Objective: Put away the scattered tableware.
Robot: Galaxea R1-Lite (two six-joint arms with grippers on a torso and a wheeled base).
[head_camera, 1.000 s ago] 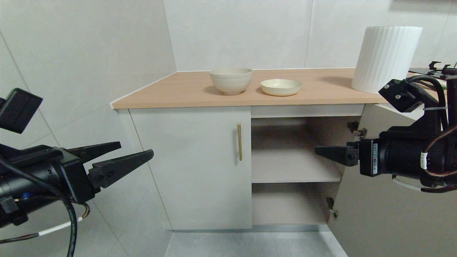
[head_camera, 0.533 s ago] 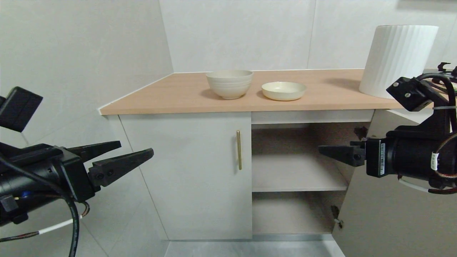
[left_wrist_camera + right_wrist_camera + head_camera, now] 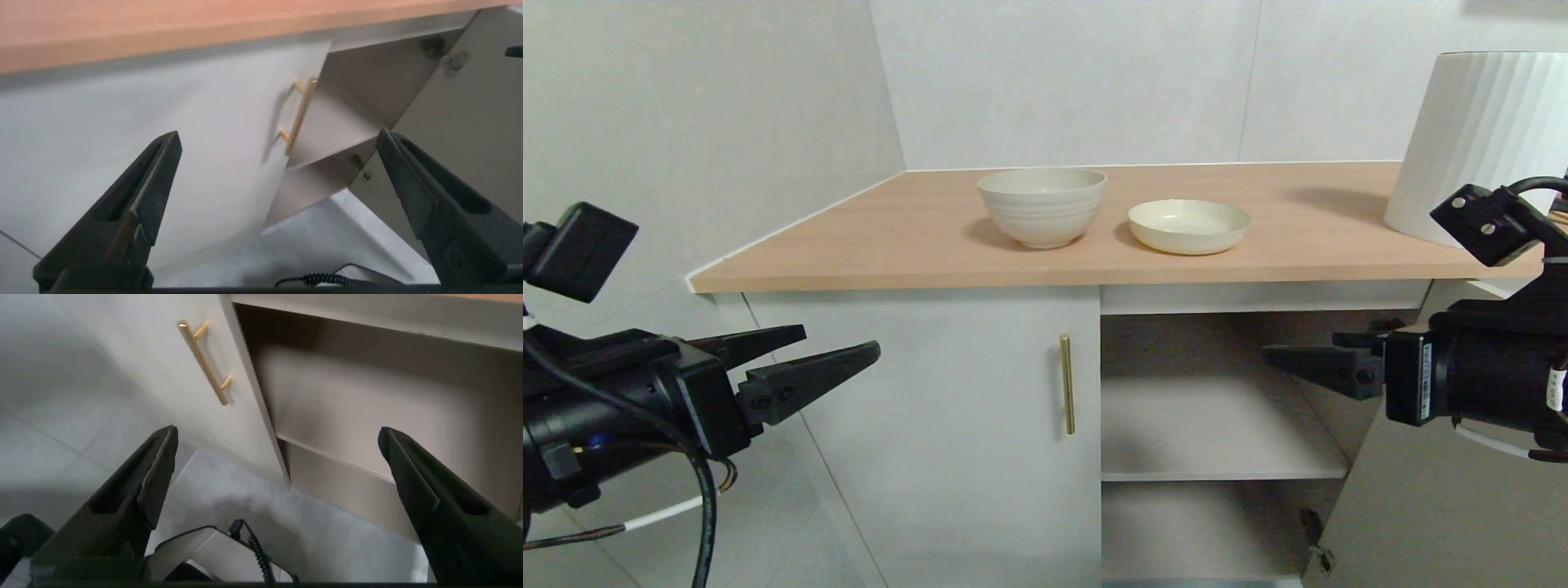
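Two pieces, a ribbed bowl (image 3: 1042,206) and a shallow dish (image 3: 1189,225) just beside it, sit on the countertop (image 3: 849,253) roughly midway between its front and back edges, neither put away yet. The cabinet (image 3: 931,425) has its right side open and a shelf (image 3: 1209,433) exposed, so only access looks done. Left gripper (image 3: 840,341) and right gripper (image 3: 276,437) are both spread and holding nothing, below the front edge.

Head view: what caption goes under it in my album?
Bowl and dish wait on the counter above an open cupboard; left gripper and right gripper open.
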